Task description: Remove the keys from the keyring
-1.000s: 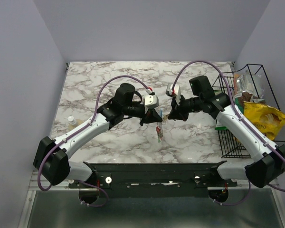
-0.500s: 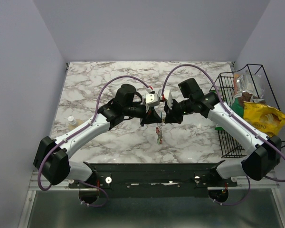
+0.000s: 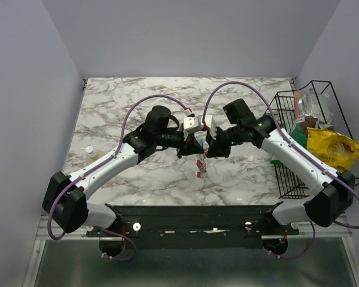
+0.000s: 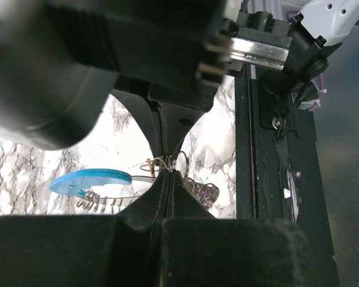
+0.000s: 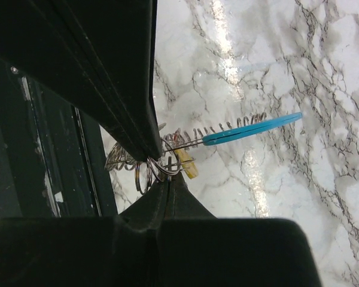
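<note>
Station: two arms meet nose to nose above the middle of the marble table (image 3: pixel 119 107); a wire basket (image 3: pixel 287 179) holding a yellow snack bag (image 3: pixel 332 149) sits at the right edge, well apart from the work.

Keyring position: the keyring (image 4: pixel 90 179) is held up off the table between the two tips. Its bright blue part sticks out to one side, with a run of wire coil beside it.

Left gripper: the left gripper (image 4: pixel 167 176) has its fingers pressed together, pinching thin wire where the small loops bunch up. I cannot tell which strand it has.

Right gripper: the right gripper (image 5: pixel 169 179) is likewise closed to a point, nipping the same wire knot from the opposite side, tip to tip with the left.

Keys: the keys (image 3: pixel 200 167) dangle below the pinch point as a small coloured cluster. One yellow head (image 5: pixel 188 167) shows just beside the right tip. None lies loose on the table.

Why held so: lifting the ring lets the keys hang by their own weight, clear of the coil. My reading is that one tip anchors the wire while the other works a loop along it.

Stage: judged early to middle, as every key I can see is on the ring.

Risk: two closed tips on one thin wire leave little purchase, so a slip could drop the whole bunch.
</note>
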